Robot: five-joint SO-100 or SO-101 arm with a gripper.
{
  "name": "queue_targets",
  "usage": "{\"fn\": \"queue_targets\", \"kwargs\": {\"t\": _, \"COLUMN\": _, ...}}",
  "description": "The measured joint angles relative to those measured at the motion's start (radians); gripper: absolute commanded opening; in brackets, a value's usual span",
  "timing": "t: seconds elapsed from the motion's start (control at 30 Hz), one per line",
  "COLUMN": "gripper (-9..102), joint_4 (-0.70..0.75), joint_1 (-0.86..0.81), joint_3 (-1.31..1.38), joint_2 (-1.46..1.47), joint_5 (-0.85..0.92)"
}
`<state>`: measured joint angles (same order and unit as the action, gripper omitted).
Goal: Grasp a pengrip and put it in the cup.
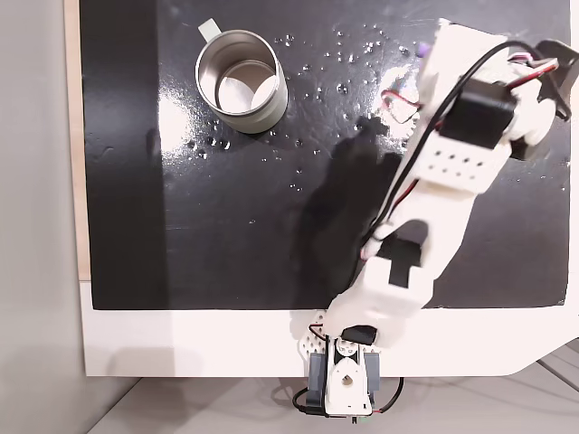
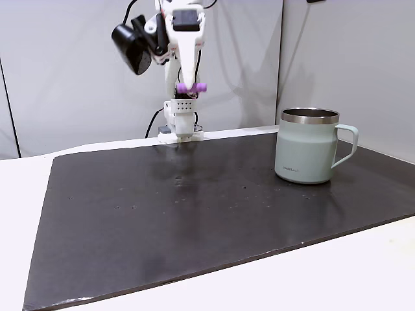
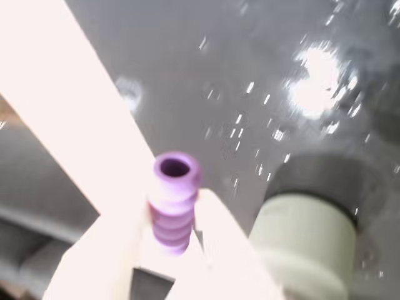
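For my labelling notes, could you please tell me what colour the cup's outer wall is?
Pale grey-green, below a silver metal rim; the round handled mug shows it best in a fixed view.

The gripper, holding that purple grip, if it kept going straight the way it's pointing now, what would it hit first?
Likely the black mat. The gripper, shut on the pengrip, points downward above it, well off to the side of the cup. Nothing shows in between, though depth is uncertain.

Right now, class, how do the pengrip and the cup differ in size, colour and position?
The pengrip is tiny, purple and ribbed; the cup is far larger, pale grey-green outside with a silver rim. The pengrip is held in the air by the gripper; the cup stands upright on the black mat. Both are hollow, with an open end.
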<state>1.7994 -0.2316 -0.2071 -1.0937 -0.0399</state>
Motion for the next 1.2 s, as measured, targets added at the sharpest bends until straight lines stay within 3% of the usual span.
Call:
{"fn": "queue_targets", "kwargs": {"t": 0.2, "gripper": 0, "joint_4": 0.0, "joint_1": 0.202, "joint_3": 0.006, "joint_2": -0.14, "joint_5": -0.049}}
{"fn": "queue_targets", "kwargs": {"t": 0.5, "gripper": 0, "joint_4": -0.071, "joint_1": 0.477, "joint_3": 0.014, "joint_2": -0.112, "joint_5": -0.067}}
{"fn": "queue_targets", "kwargs": {"t": 0.73, "gripper": 0, "joint_4": -0.16, "joint_1": 0.535, "joint_3": 0.012, "joint_2": 0.015, "joint_5": -0.067}}
{"fn": "queue_targets", "kwargs": {"t": 1.03, "gripper": 0, "joint_4": -0.163, "joint_1": 0.58, "joint_3": 0.012, "joint_2": 0.127, "joint_5": -0.064}}
{"fn": "queue_targets", "kwargs": {"t": 1.2, "gripper": 19, "joint_4": -0.156, "joint_1": 0.6, "joint_3": 0.014, "joint_2": 0.127, "joint_5": -0.055}}
